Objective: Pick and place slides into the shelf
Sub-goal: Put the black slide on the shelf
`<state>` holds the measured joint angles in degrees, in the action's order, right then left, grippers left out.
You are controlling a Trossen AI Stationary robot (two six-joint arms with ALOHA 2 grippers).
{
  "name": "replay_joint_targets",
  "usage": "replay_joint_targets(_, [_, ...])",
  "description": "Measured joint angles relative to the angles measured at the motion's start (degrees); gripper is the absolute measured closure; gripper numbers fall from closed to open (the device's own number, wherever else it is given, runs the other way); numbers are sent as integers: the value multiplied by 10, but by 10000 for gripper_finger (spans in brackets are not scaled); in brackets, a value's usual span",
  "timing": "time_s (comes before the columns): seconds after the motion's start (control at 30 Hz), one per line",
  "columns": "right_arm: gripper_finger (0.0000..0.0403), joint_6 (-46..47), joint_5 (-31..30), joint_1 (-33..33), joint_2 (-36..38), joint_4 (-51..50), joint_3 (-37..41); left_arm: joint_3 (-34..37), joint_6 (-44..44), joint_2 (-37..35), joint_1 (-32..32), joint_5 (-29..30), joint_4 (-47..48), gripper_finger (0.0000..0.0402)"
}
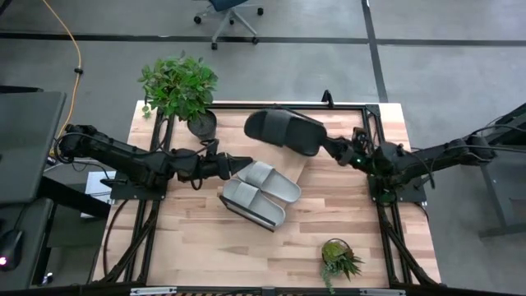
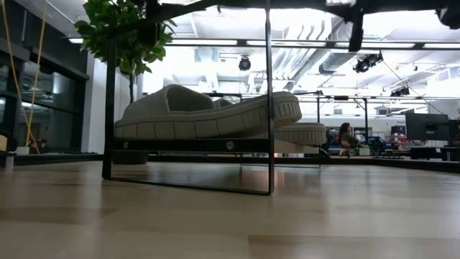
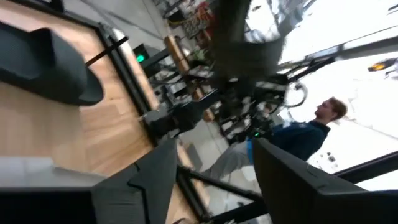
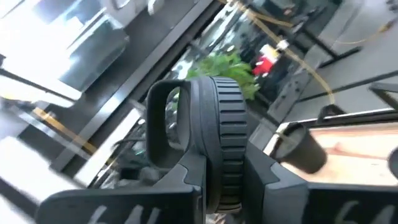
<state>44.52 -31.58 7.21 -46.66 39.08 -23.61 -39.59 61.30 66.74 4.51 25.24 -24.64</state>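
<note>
Your right gripper (image 1: 335, 149) pinched the black slide (image 1: 283, 130) by its heel edge above the shelf (image 1: 308, 168); it looked light and flexible. Your left gripper (image 1: 240, 164) stood wide beside the grey-green pair (image 1: 261, 193).

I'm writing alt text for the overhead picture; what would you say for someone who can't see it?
Seen from above, the right tool grips a black slide by its heel over the table's far side. The left tool, open, sits beside two pale grey-green slides resting on the shelf, between two potted plants.
</note>
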Motion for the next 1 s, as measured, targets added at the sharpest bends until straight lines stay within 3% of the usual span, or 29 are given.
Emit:
replay_joint_targets(0.17, [373,2,43,19,60,-107,0,0,9,0,0,-17,38,189])
replay_joint_targets(0.3, [373,-17,43,44,97,-214,-22,0,15,0,0,-38,45,193])
replay_joint_targets(0.67, [373,-118,50,56,98,-664,-268,-6,-21,-10,-11,-66,58,204])
replay_joint_targets(0.83, [373,-121,75,56,80,-779,-345,-92,-72,-7,-55,-160,203,204])
replay_joint_targets(1.0, [373,-146,82,55,43,-844,-396,-216,-175,-4,-86,-171,363,204])
